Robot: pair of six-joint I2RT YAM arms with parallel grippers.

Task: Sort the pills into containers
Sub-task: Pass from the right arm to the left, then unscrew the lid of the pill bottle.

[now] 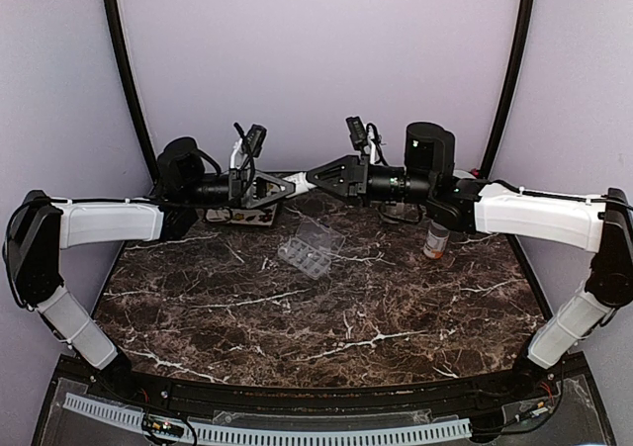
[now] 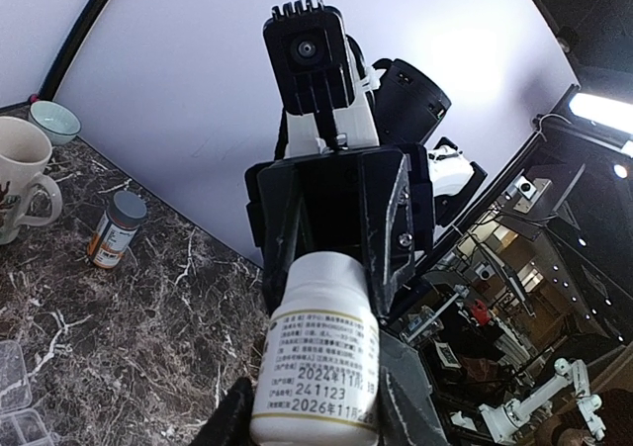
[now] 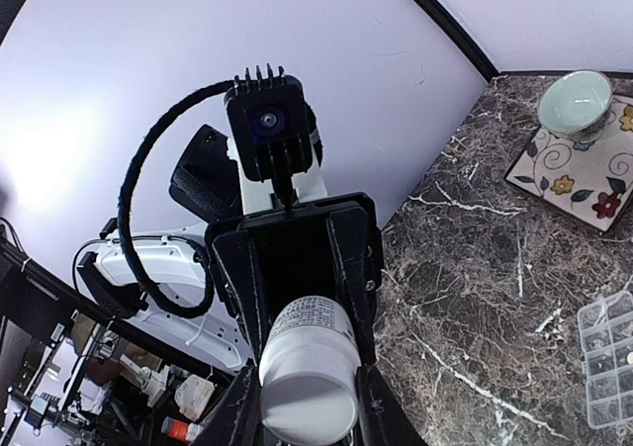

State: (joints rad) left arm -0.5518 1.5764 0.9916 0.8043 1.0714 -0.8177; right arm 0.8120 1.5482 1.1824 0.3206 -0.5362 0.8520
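A small white bottle hangs in the air at the back centre, held between both grippers. My left gripper is shut on its labelled body, a finger against each side. My right gripper is shut on the cap end of the white bottle. In the top view the left gripper and the right gripper meet tip to tip above the table. The clear pill organizer with its containers lies below them with its lid open. The organizer is apart from both grippers. The pills are out of view.
An orange pill bottle stands upright at the back right. A mug sits at the back right, and a small bowl sits on a flowered tile at the back left. The table is dark marble.
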